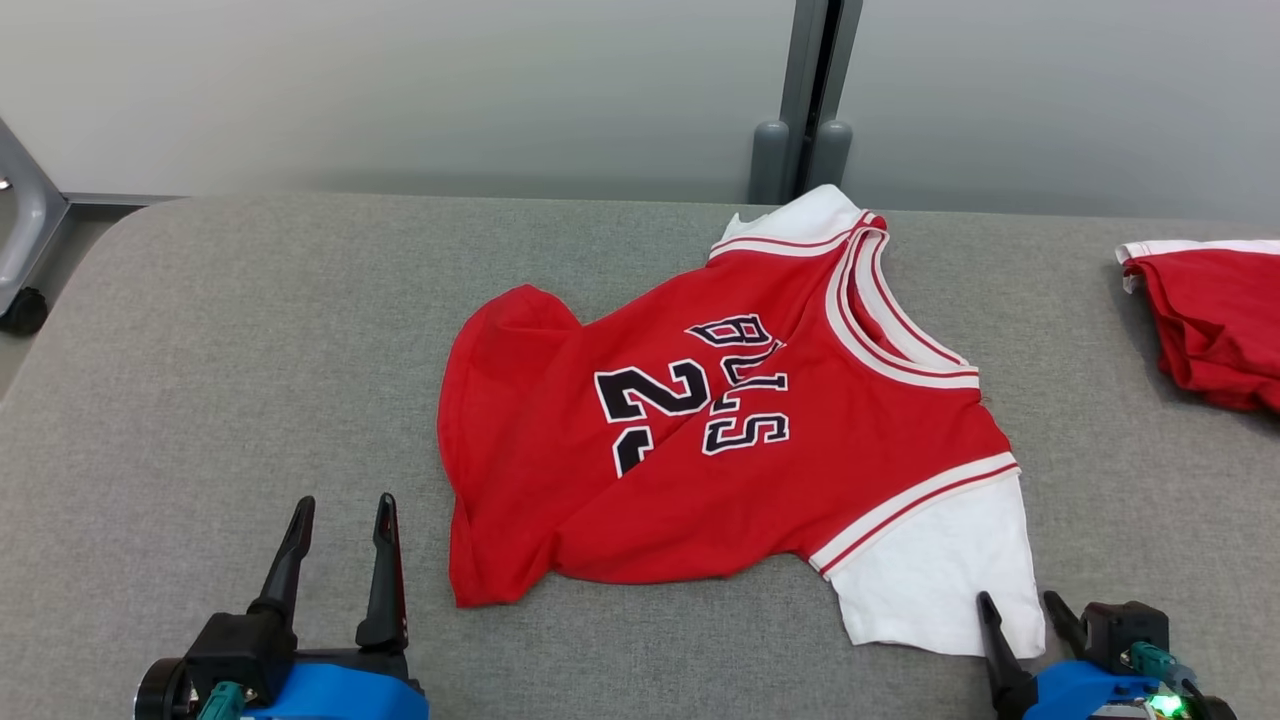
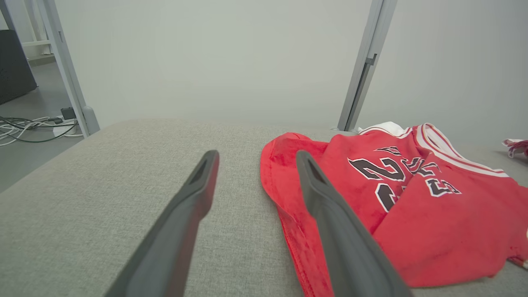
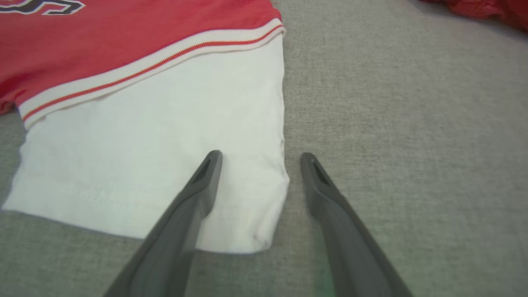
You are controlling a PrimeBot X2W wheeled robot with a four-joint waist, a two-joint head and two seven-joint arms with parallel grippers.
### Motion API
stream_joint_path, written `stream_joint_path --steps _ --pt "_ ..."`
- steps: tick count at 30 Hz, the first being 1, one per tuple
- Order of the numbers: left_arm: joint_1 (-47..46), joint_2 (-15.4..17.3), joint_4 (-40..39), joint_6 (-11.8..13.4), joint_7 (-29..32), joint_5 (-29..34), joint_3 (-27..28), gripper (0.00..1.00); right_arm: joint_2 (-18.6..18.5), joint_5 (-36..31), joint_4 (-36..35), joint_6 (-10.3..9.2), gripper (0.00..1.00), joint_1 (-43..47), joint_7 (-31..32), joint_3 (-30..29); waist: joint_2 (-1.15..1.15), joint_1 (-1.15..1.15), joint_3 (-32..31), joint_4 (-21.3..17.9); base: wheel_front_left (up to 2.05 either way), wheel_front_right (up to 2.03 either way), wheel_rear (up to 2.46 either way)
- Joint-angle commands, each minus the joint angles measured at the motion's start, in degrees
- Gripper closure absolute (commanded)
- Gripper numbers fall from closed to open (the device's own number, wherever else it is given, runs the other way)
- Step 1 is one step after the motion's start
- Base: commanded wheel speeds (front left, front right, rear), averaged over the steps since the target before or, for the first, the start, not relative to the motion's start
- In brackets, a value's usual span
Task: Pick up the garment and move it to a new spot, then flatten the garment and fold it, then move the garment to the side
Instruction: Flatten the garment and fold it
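The garment (image 1: 720, 450), a red jersey, lies rumpled at the middle of the desk (image 1: 250, 350); the left gripper (image 1: 345, 505) hangs spread and empty near it; the right gripper (image 1: 1018, 600), likewise spread, straddles the white sleeve (image 1: 930, 570) edge; the pick-up seems in hand; next, pinching cloth and lifting.

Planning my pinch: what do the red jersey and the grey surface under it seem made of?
Red jersey: soft matte knit, probably cotton; it drapes limply, with ribbed striped trim. Grey surface: matte woven upholstery cloth, its fine weave visible; rounded edge suggests padding.
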Motion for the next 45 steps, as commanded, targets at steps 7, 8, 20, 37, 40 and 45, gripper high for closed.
stream_joint_path --steps 7,8,20,37,40,45 --pt "0.13 -0.05 0.37 -0.13 -0.27 -0.39 0.32 0.00 0.96 4.06 2.04 0.15 1.00 0.56 -2.57 3.07 0.00 0.00 -0.94 -1.06 0.00 0.00 0.00" --pt "0.29 -0.04 0.45 -0.13 -0.27 -0.46 0.22 0.00 0.79 4.48 1.09 0.14 1.00 0.78 -2.97 2.90 0.00 0.00 -1.14 -1.23 0.00 0.00 0.00" --pt "1.45 -0.02 0.44 0.30 -0.27 -1.18 -0.65 0.00 -4.08 8.17 -23.37 0.11 1.00 14.29 3.34 -2.10 0.00 0.00 -3.08 -3.47 0.00 0.00 0.00" --pt "1.54 -0.02 0.79 -0.03 -0.27 -0.60 -0.26 0.00 -1.00 6.22 -42.38 0.11 0.00 21.44 8.23 -6.39 0.00 0.00 -3.52 -3.83 0.00 0.00 0.00" --pt "1.48 -0.03 0.69 -0.07 -0.27 -0.43 -0.09 0.00 -0.81 5.51 -43.32 0.11 0.00 20.02 6.47 -5.42 0.00 0.00 -3.49 -3.83 0.00 0.00 0.00" --pt "1.24 -0.02 0.48 -0.12 -0.27 -0.18 0.09 0.00 -0.40 4.53 -43.57 0.11 0.00 15.63 1.15 -0.28 0.00 0.00 -3.14 -3.77 0.00 0.00 0.00"
